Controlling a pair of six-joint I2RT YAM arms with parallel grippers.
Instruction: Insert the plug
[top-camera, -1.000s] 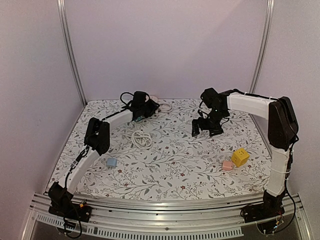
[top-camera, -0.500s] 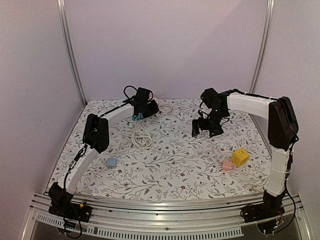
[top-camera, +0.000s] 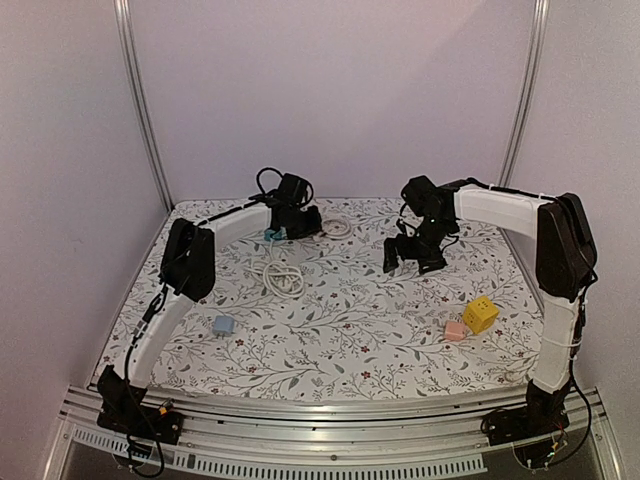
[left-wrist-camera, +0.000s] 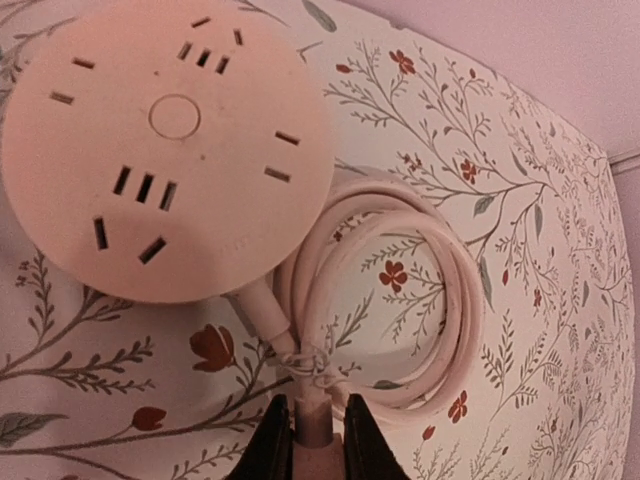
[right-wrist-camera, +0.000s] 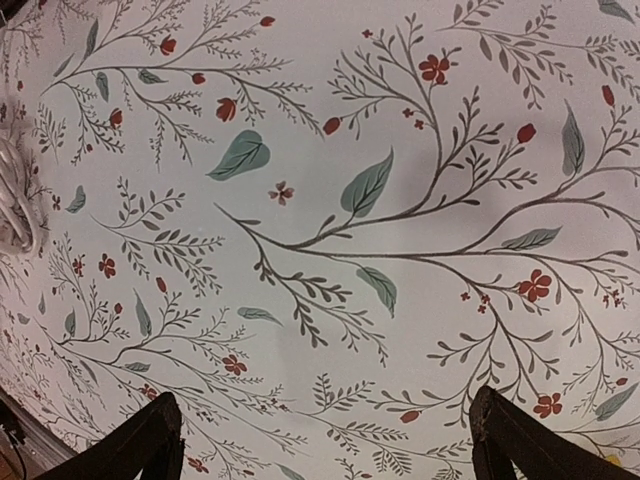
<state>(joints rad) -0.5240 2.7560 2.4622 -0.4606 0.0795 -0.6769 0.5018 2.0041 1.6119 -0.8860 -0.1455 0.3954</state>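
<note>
Pinching a white piece (left-wrist-camera: 316, 432) beside the socket hub (left-wrist-camera: 165, 150) with left fingers (left-wrist-camera: 268, 445); cut off, maybe plug, maybe cord. Spreading right fingers (right-wrist-camera: 140, 450) wide, empty. Shifted frontward on the left since earlier.

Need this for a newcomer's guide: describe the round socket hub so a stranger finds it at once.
On the floral-patterned table, look to the far edge, by the left claw gripping the white plug. There lies the flat round white socket hub, beside its coiled white cord. It alone is a disc with slot groups around a central round button.
</note>
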